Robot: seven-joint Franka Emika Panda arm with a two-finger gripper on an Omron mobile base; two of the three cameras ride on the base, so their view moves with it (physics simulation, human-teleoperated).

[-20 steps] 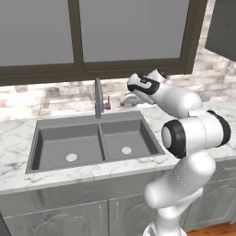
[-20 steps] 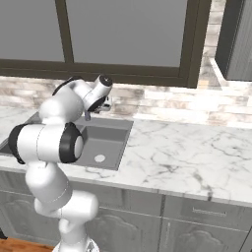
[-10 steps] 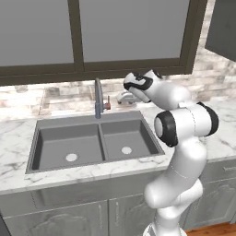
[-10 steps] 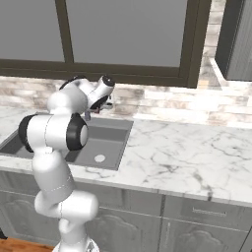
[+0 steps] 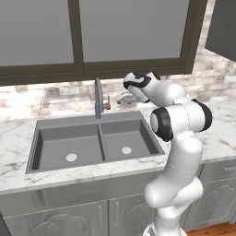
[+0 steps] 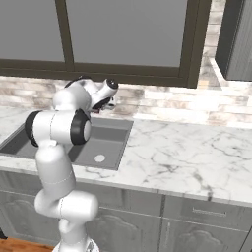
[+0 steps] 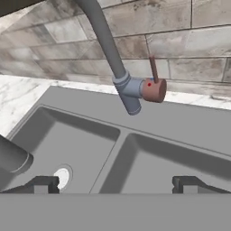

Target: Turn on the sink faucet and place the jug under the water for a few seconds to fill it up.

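In the left base view the gripper hangs with jaws spread wide and empty, just right of the faucet, whose reddish lever points toward it, above the back rim of the sink, with brick wall behind. In the right base view the gripper sits over the sink, marble counter stretching away beside it. In the hand view the two fingertips stand far apart, the lever ahead between them, the spout end low beside one tip, both bowls below.

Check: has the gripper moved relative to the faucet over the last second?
Yes. The gripper, jaws open, has edged slightly toward the faucet, and the elbow has swung upright.
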